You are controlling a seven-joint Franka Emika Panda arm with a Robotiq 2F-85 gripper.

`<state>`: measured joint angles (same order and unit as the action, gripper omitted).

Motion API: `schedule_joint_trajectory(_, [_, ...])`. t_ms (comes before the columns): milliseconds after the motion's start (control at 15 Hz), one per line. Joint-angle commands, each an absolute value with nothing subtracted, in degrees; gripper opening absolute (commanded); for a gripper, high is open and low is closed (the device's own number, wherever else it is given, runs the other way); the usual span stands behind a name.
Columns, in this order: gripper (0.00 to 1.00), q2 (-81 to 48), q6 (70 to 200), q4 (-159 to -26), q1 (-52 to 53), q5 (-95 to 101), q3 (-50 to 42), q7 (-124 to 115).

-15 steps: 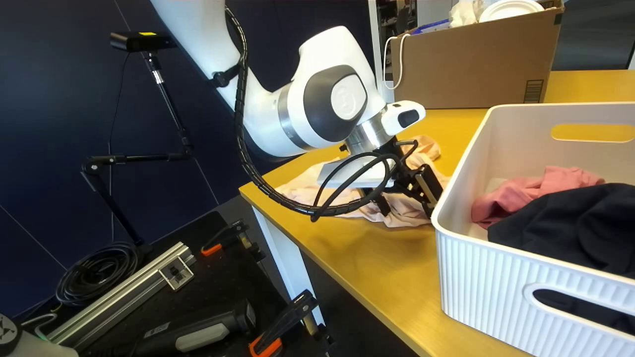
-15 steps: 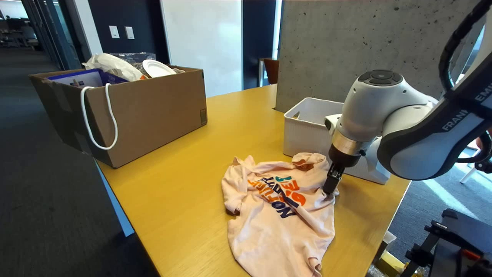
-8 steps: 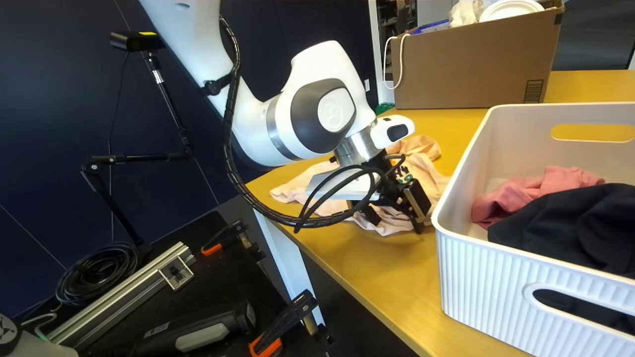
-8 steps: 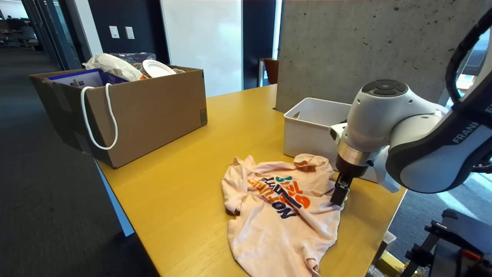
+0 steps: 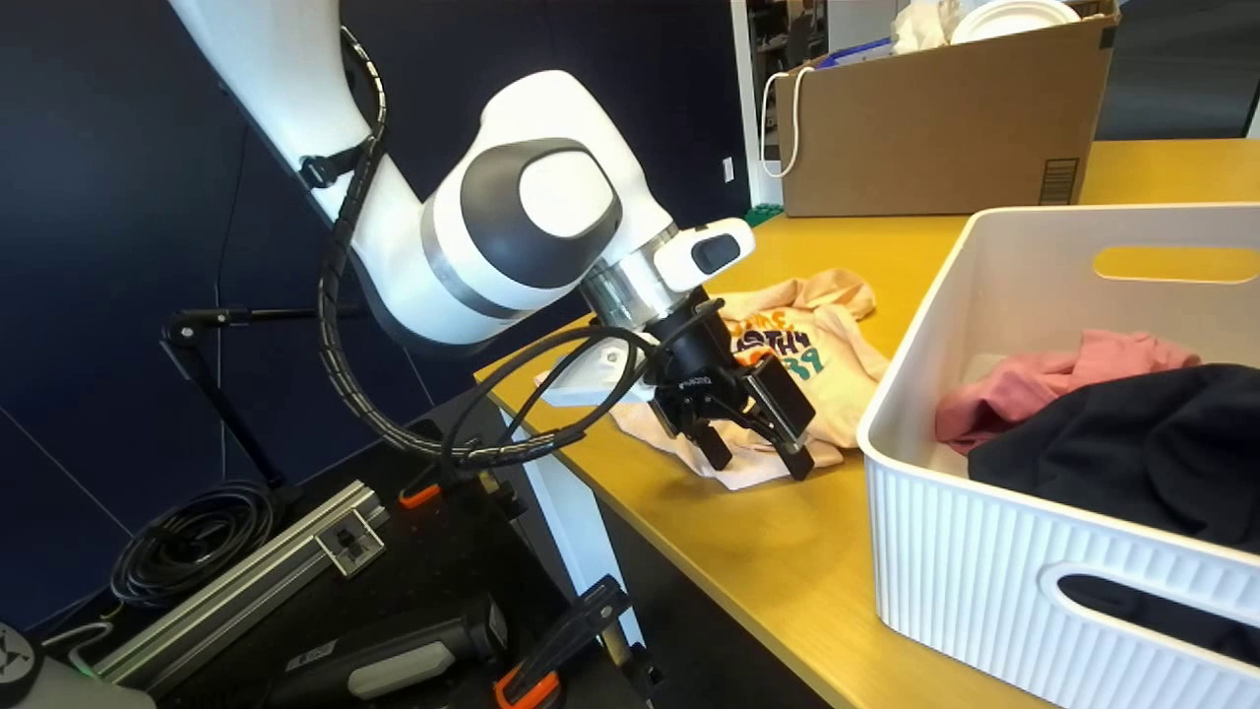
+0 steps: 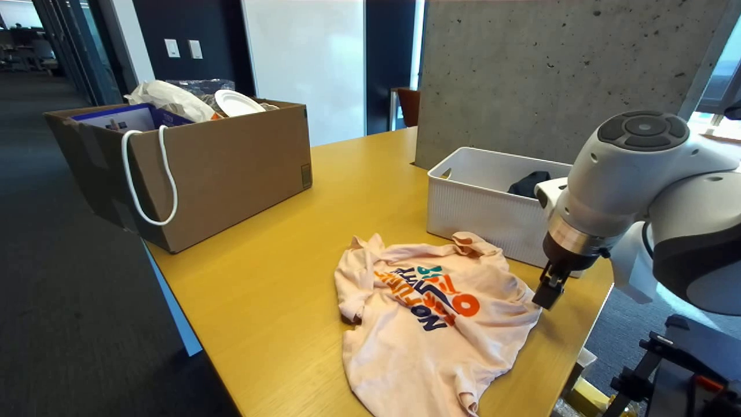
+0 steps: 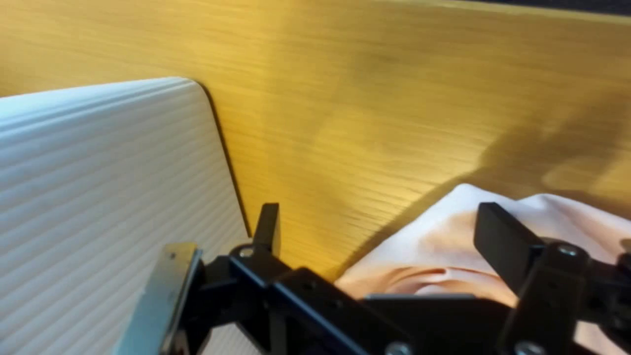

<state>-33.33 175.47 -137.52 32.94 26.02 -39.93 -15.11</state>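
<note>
Peach shirt (image 6: 422,368) near spread pincer (image 5: 756,458), long axis leading away from basket (image 6: 489,219)

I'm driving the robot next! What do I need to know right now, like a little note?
Claw: open, holding nothing, at the edge of the peach shirt; whether it touches, I can't tell.
Shirt: rumpled on the yellow table, beside the white bin.
Done: pink cloth and dark cloth are in the bin.
Left, it seems: the shirt, outside the bin.
</note>
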Motion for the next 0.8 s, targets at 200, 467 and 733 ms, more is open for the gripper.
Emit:
schedule_joint_trajectory(200, [1.00,-33.7,179.5,-145.1,49.3,21.2,-53.8,-15.8])
schedule_joint_trajectory(467, [1.00,-27.5,183.5,-147.7,47.1,22.7,-54.9,-3.2])
schedule_joint_trajectory(733, [1.00,-20.4,188.6,-151.9,43.0,24.8,-54.1,10.5])
